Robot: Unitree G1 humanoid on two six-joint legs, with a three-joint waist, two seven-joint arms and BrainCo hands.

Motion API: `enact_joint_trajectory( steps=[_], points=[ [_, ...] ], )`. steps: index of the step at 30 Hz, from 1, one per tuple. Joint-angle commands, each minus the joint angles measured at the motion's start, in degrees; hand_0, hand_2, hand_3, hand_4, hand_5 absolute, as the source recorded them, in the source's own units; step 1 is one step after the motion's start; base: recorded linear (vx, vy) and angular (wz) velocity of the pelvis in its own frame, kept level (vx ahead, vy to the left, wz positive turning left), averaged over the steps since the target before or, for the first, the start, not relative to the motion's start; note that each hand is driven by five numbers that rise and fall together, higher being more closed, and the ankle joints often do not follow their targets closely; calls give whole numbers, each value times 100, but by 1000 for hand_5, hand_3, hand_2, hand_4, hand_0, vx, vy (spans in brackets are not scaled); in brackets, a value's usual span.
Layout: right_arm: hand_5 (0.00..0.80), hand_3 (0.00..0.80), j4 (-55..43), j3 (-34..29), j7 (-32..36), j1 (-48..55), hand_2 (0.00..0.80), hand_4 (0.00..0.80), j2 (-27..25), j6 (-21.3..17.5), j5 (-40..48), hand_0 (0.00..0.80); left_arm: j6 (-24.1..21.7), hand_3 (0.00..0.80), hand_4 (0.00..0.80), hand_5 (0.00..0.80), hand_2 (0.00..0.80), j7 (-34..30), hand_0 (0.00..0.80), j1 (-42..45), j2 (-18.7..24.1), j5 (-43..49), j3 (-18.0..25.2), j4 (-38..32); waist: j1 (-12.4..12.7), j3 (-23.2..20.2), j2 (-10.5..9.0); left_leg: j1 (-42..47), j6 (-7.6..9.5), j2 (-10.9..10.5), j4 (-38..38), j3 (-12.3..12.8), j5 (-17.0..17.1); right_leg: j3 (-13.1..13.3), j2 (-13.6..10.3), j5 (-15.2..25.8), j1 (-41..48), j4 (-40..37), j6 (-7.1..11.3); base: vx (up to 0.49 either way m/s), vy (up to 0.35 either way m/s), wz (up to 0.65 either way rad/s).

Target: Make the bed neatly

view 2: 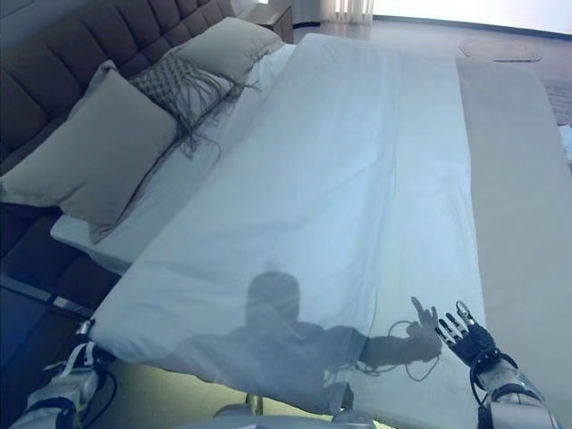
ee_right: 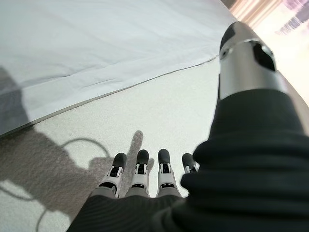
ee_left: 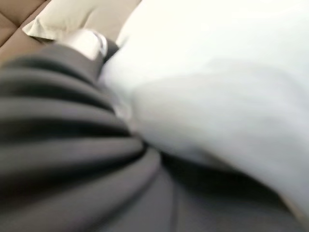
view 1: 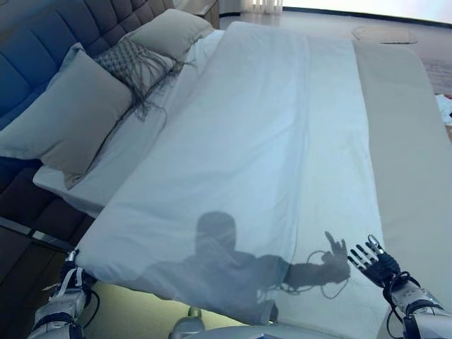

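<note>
A white duvet (view 1: 233, 155) lies spread over the bed from the pillows across to the side edge near me. Beside it on the right, a beige cover (view 1: 409, 155) lies flat along the bed. My left hand (view 1: 69, 277) is at the duvet's near left corner, low beside the bed. In its wrist view the white cloth (ee_left: 207, 96) presses against the dark cover, and the fingers are hidden. My right hand (view 1: 378, 261) hovers open over the beige cover near the duvet's right edge (ee_right: 120, 87), its fingers (ee_right: 142, 169) straight and holding nothing.
A large grey pillow (view 1: 70, 116), a fringed patterned cushion (view 1: 138, 63) and another pillow (view 1: 169, 32) lean against the tufted headboard (view 1: 35, 42) on the left. A round rug (view 1: 385, 34) lies on the floor beyond the bed.
</note>
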Motion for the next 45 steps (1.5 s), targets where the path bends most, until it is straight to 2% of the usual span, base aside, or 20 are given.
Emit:
enact_joint_trajectory(
  steps=[1, 5, 9, 14, 18, 21, 23, 24, 27, 30, 34, 39, 45],
  points=[
    [0, 0, 184, 54, 45, -96, 0, 0, -275, -90, -31, 0, -125, 0, 0, 0, 0, -328, 0, 548, 945, -254, 523, 294, 541, -220, 30, 23, -247, -28, 406, 60, -769, 112, -351, 18, -339, 473, 255, 0, 0, 0],
    [0, 0, 184, 9, 94, -52, 0, 0, -264, -70, -32, 0, 19, 0, 0, 0, 0, -404, 0, 586, 883, 147, 417, 507, 511, -236, 26, 66, -221, -47, 343, 107, -783, 132, -355, 71, -308, 372, 295, 8, 5, 4],
    [0, 0, 199, -62, 80, 22, 0, 0, -200, -51, -31, 0, 212, 0, 0, 0, 0, -765, 0, 757, 810, 867, 357, 746, 516, -277, 16, 133, -186, -75, 214, 147, -768, 155, -355, 159, -265, 229, 348, 30, -1, 10],
    [0, 0, 238, -206, 81, 161, 0, 0, -103, -13, -15, 0, 356, 0, 0, 0, 0, -1104, 0, 1077, 501, 1639, 245, 887, 554, -307, -13, 168, -154, -96, 91, 182, -737, 175, -346, 279, -242, 60, 391, 27, -5, 7],
    [0, 0, 230, -279, 73, 243, 0, 0, -20, 1, -13, 0, 716, 0, 0, 0, 0, -1452, 0, 1403, 291, 2171, 205, 947, 622, -292, -28, 171, -112, -120, 75, 208, -745, 167, -364, 346, -242, 3, 418, 18, 0, 1],
    [0, 0, 245, -331, 40, 274, 0, 0, 12, 15, -72, 0, 946, 0, 0, 0, 0, -1966, 0, 1554, 203, 2558, 118, 909, 661, -273, -22, 167, -83, -125, 73, 229, -751, 160, -373, 368, -250, -1, 426, 0, 0, 0],
    [0, 0, 227, -309, -5, 284, 0, 0, 41, 10, -68, 0, 1163, 0, 0, 0, 0, -2586, 0, 1536, 147, 2597, -104, 765, 670, -260, -19, 171, -63, -132, 73, 244, -758, 153, -379, 381, -247, -2, 430, 9, 32, 9],
    [0, 0, 212, -283, -6, 298, 0, 0, 75, -15, -55, 0, 1210, 0, 0, 0, 0, -2965, 0, 1492, 66, 2597, -335, 574, 675, -246, -17, 173, -48, -138, 77, 247, -762, 145, -386, 390, -241, -1, 435, 5, 27, 20],
    [0, 0, 95, -216, 5, 338, 0, 0, 171, -59, -56, 0, 1173, 0, 0, 0, 0, -3550, 0, 1417, -72, 2215, -843, -120, 677, -225, -25, 201, -28, -140, 54, 257, -758, 164, -391, 436, -237, -13, 460, 0, 21, 11],
    [0, 0, -37, -146, 31, 376, 0, 0, 250, -101, -136, 0, 986, 0, 0, 0, 0, -3947, 0, 1295, -141, 1457, -1081, -1011, 667, -206, -41, 247, -12, -138, 48, 277, -781, 204, -405, 461, -225, -28, 478, 3, 37, 3],
    [0, 0, -148, -91, -81, 410, 0, 0, 387, -142, -172, 0, 549, 0, 0, 0, 0, -4361, 0, 989, -316, 1031, -1346, -1975, 640, -210, -87, 298, 2, -136, 50, 292, -826, 276, -411, 461, -207, -36, 476, 14, 35, -5],
    [0, 0, -175, 6, -139, 411, 0, 0, 432, -90, -245, 0, 265, 0, 0, 0, 0, -4190, 0, 293, -371, 908, -1648, -2636, 483, -272, -149, 403, -5, -112, 26, 372, -869, 384, -405, 465, -183, -50, 491, 39, 40, -11],
    [0, 0, -237, 68, -229, 479, 0, 0, 481, -46, -390, 0, 152, 0, 0, 0, 0, -3786, 0, -271, -463, 660, -1797, -2870, 249, -341, -198, 532, 1, -77, 32, 529, -933, 559, -395, 490, -175, -86, 528, 67, 52, -14]
  ],
)
